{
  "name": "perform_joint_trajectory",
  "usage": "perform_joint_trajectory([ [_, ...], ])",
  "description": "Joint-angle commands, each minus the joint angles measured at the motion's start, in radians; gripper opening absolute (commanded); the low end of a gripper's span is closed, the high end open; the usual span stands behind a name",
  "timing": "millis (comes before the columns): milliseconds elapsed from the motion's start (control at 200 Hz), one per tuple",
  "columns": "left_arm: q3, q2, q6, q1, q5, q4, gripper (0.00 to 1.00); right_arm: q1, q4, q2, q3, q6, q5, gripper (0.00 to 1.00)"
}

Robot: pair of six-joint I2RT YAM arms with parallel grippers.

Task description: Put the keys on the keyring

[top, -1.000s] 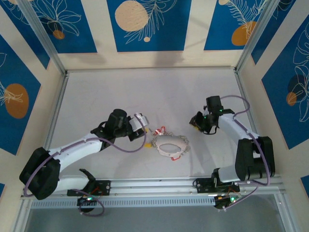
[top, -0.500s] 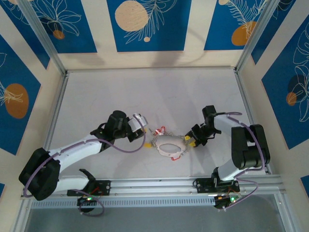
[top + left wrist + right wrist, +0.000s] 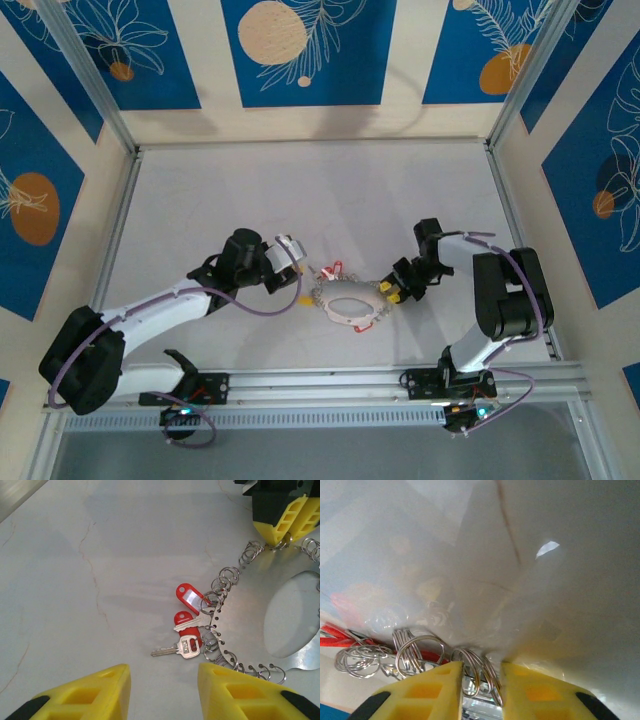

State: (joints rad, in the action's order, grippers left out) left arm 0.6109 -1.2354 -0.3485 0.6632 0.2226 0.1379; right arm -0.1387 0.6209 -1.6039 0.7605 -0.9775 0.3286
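Observation:
The keyring (image 3: 360, 318) lies flat mid-table, a wide metal ring (image 3: 242, 635) rimmed with small split rings. The keys (image 3: 330, 270) lie at its far-left edge: a red tag (image 3: 189, 595), a red-headed key (image 3: 186, 621) and a silver key (image 3: 179, 649). My left gripper (image 3: 298, 265) hovers just left of them, open (image 3: 162, 692) with bare table between its yellow fingers. My right gripper (image 3: 392, 290) sits at the keyring's right edge. Its yellow fingers (image 3: 427, 692) press on a small split ring (image 3: 472, 672) of the keyring. The left wrist view shows that gripper (image 3: 282, 537) from the front.
White table with faint cracks. An aluminium rail (image 3: 400, 378) runs along the near edge by the arm bases, and frame posts (image 3: 118, 230) and patterned walls close the sides and back. Open table lies behind the keyring.
My right gripper has swung left and down from the right side to the keyring's right edge, and its jaws have narrowed round a small split ring. The left arm has not moved.

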Motion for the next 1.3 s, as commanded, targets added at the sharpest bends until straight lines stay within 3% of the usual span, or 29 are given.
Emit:
perform_joint_trajectory([
  [0,-0.01,0.033,-0.003,-0.007,-0.012,-0.012,0.4,-0.024,0.017,0.007,0.037,-0.005,-0.045,0.17],
  [230,-0.01,0.052,-0.011,-0.019,-0.008,-0.024,0.4,-0.074,0.008,0.034,0.091,0.041,-0.114,0.06],
  [510,-0.009,0.119,0.009,-0.049,0.043,-0.035,0.4,-0.185,-0.153,0.096,0.136,0.282,-0.086,0.0],
  [650,0.033,0.168,-0.017,-0.065,0.068,-0.099,0.42,-0.268,-0.276,0.221,0.121,0.481,-0.134,0.0],
  [890,0.137,0.21,-0.077,-0.09,0.166,-0.23,0.52,-0.423,-0.705,0.495,-0.083,1.066,-0.053,0.0],
  [1010,0.171,0.222,-0.11,-0.097,0.221,-0.278,0.52,-0.426,-0.86,0.554,-0.148,1.171,0.013,0.0],
  [1295,0.132,0.238,-0.199,-0.1,0.366,-0.292,0.46,-0.488,-0.92,0.548,-0.167,1.445,0.096,0.0],
])
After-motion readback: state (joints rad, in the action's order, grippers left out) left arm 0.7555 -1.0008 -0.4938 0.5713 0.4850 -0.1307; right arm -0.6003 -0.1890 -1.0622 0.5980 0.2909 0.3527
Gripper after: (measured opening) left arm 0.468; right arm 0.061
